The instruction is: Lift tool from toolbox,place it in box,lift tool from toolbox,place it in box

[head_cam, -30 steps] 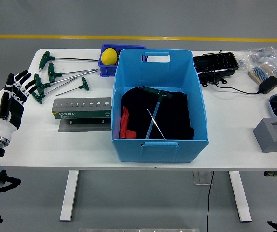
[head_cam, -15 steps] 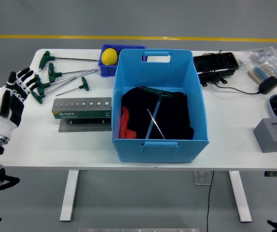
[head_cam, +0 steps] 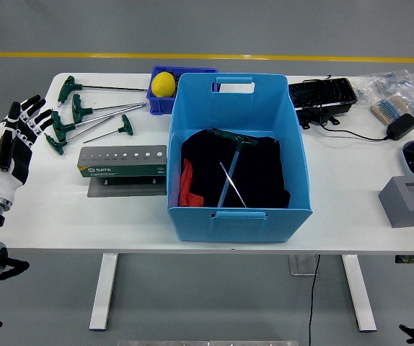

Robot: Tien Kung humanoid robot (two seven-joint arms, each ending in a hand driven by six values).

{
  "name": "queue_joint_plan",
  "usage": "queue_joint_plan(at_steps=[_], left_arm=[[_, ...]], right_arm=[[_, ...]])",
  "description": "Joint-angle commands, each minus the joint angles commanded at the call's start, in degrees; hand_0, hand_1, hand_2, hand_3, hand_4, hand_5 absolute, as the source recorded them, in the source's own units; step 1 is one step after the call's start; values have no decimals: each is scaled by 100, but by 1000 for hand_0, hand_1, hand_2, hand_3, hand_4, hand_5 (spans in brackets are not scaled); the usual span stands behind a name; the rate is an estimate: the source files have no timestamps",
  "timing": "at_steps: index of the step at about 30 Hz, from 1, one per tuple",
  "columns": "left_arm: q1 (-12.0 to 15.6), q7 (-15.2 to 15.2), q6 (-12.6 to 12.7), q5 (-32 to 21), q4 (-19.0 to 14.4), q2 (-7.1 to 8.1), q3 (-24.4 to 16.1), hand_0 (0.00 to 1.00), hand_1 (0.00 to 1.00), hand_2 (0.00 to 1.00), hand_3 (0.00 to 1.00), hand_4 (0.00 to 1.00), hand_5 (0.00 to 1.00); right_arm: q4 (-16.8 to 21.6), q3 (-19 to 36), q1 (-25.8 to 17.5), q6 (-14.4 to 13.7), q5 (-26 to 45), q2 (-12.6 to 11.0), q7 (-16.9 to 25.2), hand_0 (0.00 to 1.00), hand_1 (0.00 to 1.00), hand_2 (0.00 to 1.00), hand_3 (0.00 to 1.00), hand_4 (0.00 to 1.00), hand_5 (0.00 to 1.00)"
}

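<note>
Since a second ago my left hand has drifted outward, away from the blue box, and now hangs over the table's left edge with its fingers spread and nothing in them. I see the green-handled T-wrenches lying loose on the table to the left of the box, fanned out, their handles toward my hand and just beyond its fingertips. Nearer the box, just beside its left wall, sits the grey tool holder, its row of holes facing up. Inside the box one T-handle tool lies on dark cloth, handle toward the far wall. A yellow ball rests in a small blue bin touching the box's far-left corner.
</note>
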Motion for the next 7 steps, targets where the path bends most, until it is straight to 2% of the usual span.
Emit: queue_joint_plan(at_steps=[7], left_arm=[[-6, -17, 23, -14, -3, -6, -46, 787, 811, 850, 785, 998, 861]], right_arm=[[0, -25, 28, -13, 45, 0, 16, 617, 595, 665, 537, 770, 654]])
